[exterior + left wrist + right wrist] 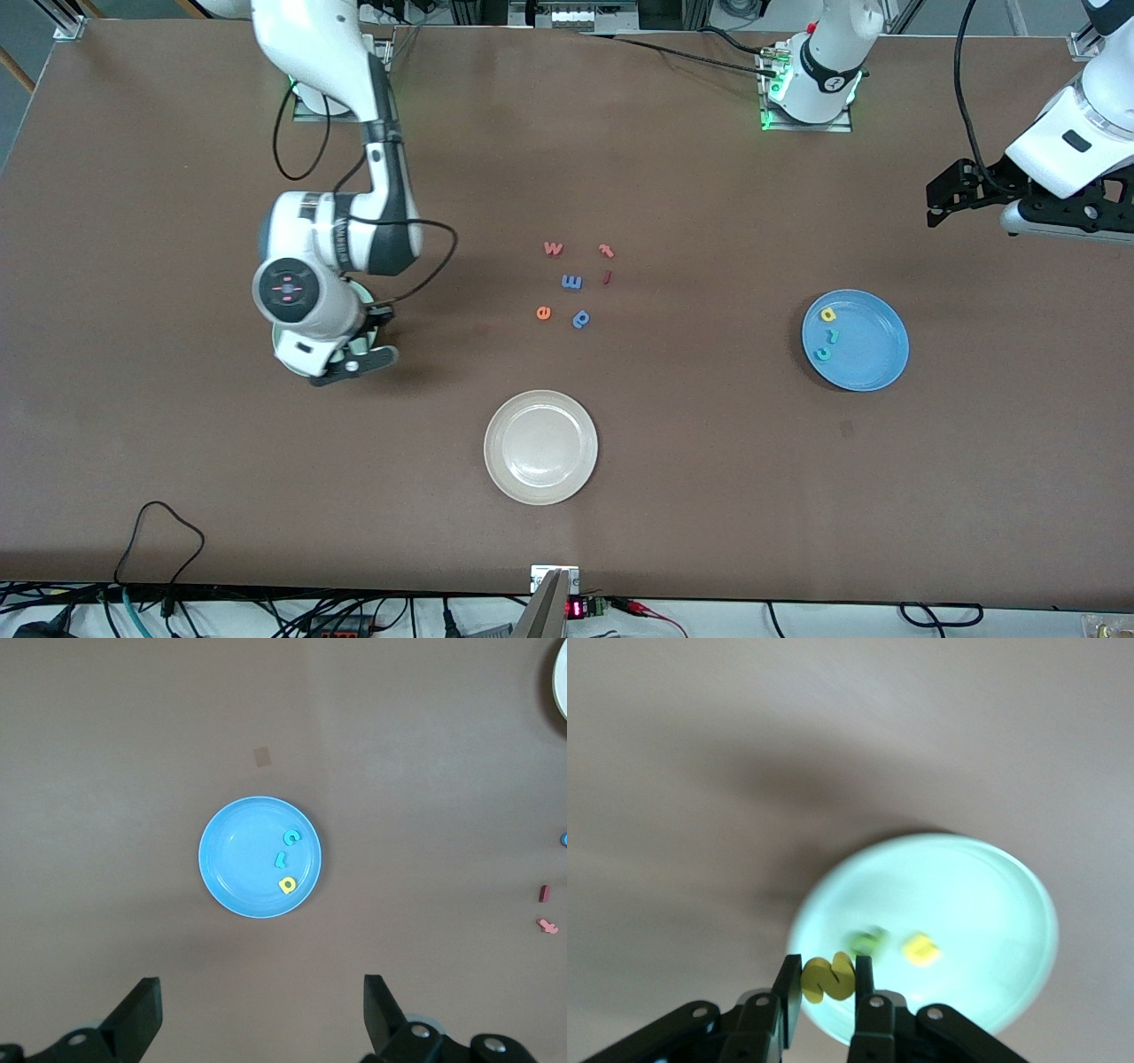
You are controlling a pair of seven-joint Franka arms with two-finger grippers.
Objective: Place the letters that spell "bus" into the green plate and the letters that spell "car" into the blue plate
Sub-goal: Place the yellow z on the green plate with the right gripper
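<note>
Table: brown tabletop point(673, 496), wide bare stretches round the plates.
Right gripper point(829, 985): fingers clenched on yellow s point(827, 978), over green plate point(983, 930) rim.
Green plate: two letters inside, green b point(868, 942) and yellow u point(920, 949).
Left gripper point(263, 1010): jaws spread, empty, waits high over its table end.
Blue plate point(873, 354): three letters, yellow a point(828, 314), teal r point(832, 335), teal c point(822, 354), bunched near one rim.
Loose letters: six mid-table, including orange e point(543, 312), blue p point(581, 319).
Off-white plate point(540, 447): one, nearest front camera.
</note>
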